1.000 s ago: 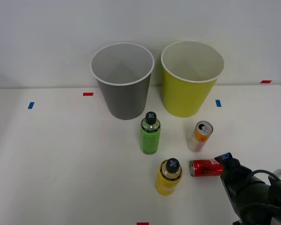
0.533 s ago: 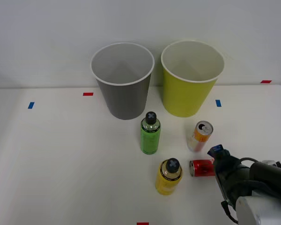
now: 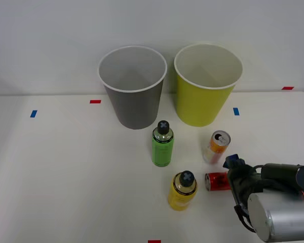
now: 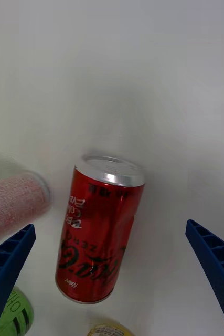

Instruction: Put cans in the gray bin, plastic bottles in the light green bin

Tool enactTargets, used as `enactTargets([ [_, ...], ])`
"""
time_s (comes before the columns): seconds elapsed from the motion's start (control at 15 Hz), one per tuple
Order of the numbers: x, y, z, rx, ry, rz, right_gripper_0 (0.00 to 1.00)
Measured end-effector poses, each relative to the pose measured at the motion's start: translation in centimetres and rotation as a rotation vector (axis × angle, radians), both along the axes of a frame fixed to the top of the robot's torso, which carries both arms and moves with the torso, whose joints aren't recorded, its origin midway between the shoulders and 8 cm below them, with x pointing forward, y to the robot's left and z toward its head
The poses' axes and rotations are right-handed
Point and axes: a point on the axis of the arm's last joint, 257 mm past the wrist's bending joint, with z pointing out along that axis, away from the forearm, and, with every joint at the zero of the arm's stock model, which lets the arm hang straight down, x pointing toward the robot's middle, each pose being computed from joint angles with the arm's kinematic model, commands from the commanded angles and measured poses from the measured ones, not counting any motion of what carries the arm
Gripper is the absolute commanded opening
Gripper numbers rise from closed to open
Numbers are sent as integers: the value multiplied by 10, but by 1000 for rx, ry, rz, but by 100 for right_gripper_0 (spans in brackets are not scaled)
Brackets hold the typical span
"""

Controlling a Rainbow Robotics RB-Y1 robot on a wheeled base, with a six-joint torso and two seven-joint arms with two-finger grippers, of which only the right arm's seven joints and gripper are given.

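The right end effector point(image 4: 112, 278), fingers spread wide, hangs over the red can point(image 3: 217, 181) lying on its side on the white surface point(image 3: 66, 167), lower right of the front view, apparently without touching it, just below the upright orange-and-white can point(image 3: 216, 147).

Right arm point(image 3: 281, 215): silver-grey cylindrical link with rounded end cap, at 5 o'clock of front view. Wrist section black, bulky, with black cable looped alongside. Right gripper point(image 3: 234, 163): blue fingertip protruding from black housing. Fingers point(image 4: 6, 273): blue plastic, ribbed inner faces, wedge-shaped, set wide apart.
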Motion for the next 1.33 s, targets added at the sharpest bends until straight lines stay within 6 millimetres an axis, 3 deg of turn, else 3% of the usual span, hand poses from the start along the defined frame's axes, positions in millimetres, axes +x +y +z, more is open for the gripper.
enactTargets([
  [0.6, 22, 10, -11, 13, 27, 29, 100],
  [1.33, 21, 11, -16, -51, 41, 89, 100],
])
